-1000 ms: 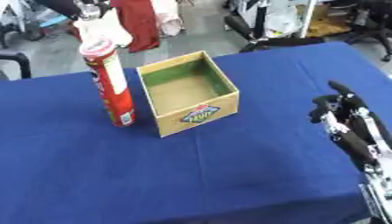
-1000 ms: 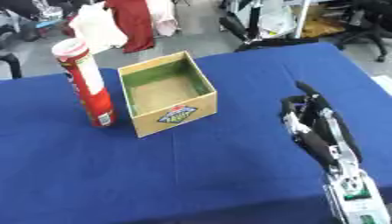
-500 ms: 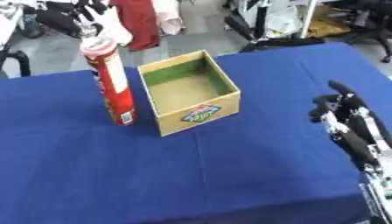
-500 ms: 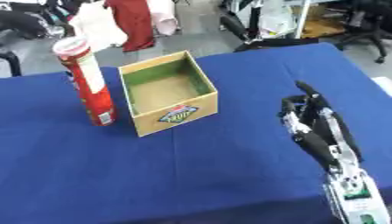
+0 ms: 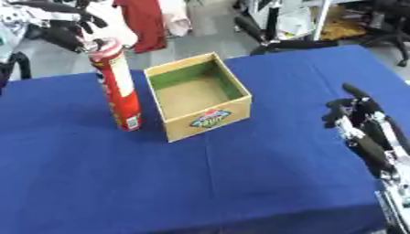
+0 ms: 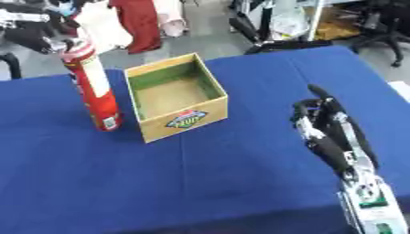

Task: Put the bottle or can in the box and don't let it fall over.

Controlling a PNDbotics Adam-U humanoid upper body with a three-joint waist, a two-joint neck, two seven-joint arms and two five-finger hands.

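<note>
A tall red can (image 5: 117,91) with a pale lid stands upright on the blue table (image 5: 160,183), just left of the box and apart from it. The open wooden box (image 5: 210,119) has a green lining and holds nothing. My left hand (image 5: 70,33) comes in from the upper left corner and hovers at the can's top, its dark fingers spread beside the lid; whether they touch it I cannot tell. Near the right edge my right hand (image 6: 328,123) rests open with its fingers pointing up, well clear of the box.
Beyond the table's far edge hang red and white cloths (image 5: 144,20), with dark office chairs (image 5: 280,41) behind. Bare blue cloth stretches in front of the box and between it and my right hand.
My left hand has come down closer to the top of the can. The can, the box and my right hand have not moved.
</note>
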